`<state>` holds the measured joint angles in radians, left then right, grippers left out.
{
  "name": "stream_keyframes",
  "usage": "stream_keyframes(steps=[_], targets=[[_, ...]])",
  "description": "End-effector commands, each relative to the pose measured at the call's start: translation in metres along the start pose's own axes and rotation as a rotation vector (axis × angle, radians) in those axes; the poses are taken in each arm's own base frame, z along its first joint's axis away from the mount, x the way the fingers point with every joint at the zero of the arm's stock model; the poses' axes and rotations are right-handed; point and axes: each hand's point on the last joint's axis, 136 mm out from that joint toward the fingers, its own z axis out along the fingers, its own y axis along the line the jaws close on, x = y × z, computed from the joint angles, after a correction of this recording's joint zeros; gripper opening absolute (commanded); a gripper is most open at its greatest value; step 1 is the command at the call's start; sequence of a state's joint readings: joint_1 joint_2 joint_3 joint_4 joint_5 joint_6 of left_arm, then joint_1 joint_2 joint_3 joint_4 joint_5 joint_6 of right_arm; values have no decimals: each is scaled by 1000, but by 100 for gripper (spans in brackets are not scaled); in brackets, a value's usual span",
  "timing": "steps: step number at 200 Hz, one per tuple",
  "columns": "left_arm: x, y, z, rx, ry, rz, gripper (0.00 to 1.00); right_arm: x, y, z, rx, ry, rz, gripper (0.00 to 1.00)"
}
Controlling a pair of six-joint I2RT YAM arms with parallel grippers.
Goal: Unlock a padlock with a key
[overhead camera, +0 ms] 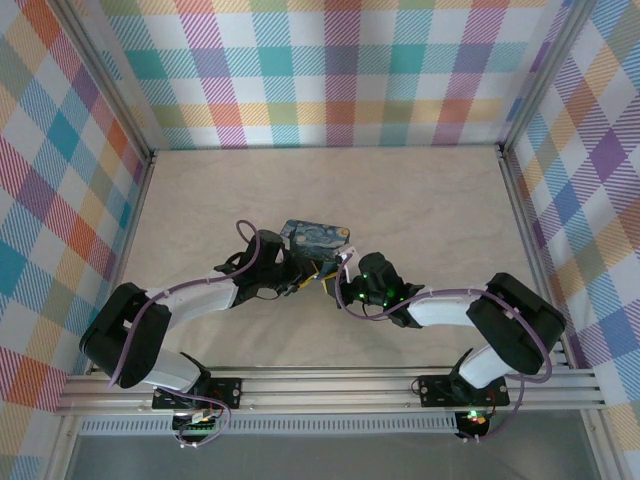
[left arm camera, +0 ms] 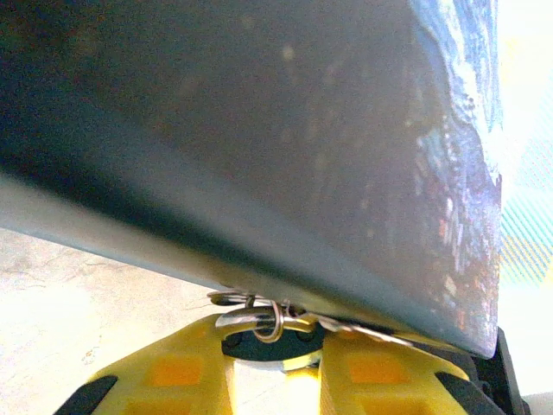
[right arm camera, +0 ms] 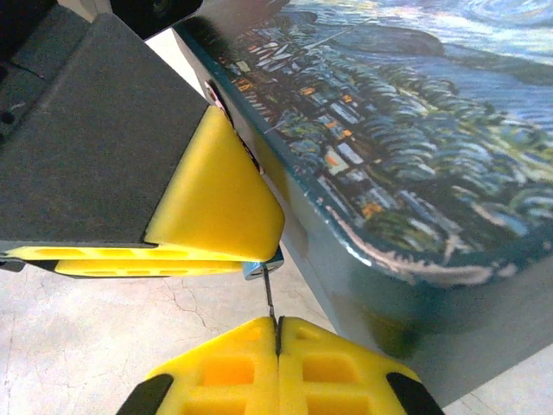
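Right gripper (right arm camera: 278, 327): its yellow fingers are pressed flat together, pinching a thin metal blade, the key (right arm camera: 269, 299), which stands up out of the seam between them.
Key: its upper end reaches a small bluish metal piece at the tip of the other gripper. I cannot tell whether it sits in a keyhole.
Left gripper (right arm camera: 253, 258): it comes in from the left in the right wrist view. Its two yellow fingers are almost closed, clamped on that small piece, the padlock (right arm camera: 262, 270).
Padlock: only a sliver shows. It is held off the table, just beside the near side of the tin and directly above the key.
Ring (left arm camera: 273, 323): in the left wrist view a small silvery ring and bits of bright wire sit just above the left fingertips, under the tin's lower edge. They are blurred.
Tin (right arm camera: 415, 164): rectangular, with a blue-and-yellow night-sky lid and dark teal sides. It is touching or nearly touching the left gripper.
Left arm (overhead camera: 200, 295), right arm (overhead camera: 450, 305): seen from above, they meet at the tin's near edge, mid-table.
Table (right arm camera: 95, 346): pale and marbled.
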<state>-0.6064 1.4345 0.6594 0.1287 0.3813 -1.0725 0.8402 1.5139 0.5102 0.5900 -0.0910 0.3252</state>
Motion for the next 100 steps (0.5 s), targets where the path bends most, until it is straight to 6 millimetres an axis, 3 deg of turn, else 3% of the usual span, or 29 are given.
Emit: stream_keyframes(steps=[1, 100], targets=[[5, -25, -6, 69, 36, 38, 14, -23, 22, 4, -74, -81, 8, 0], [10, -17, 0, 46, 46, 46, 14, -42, 29, 1, -75, -123, 21, 0]])
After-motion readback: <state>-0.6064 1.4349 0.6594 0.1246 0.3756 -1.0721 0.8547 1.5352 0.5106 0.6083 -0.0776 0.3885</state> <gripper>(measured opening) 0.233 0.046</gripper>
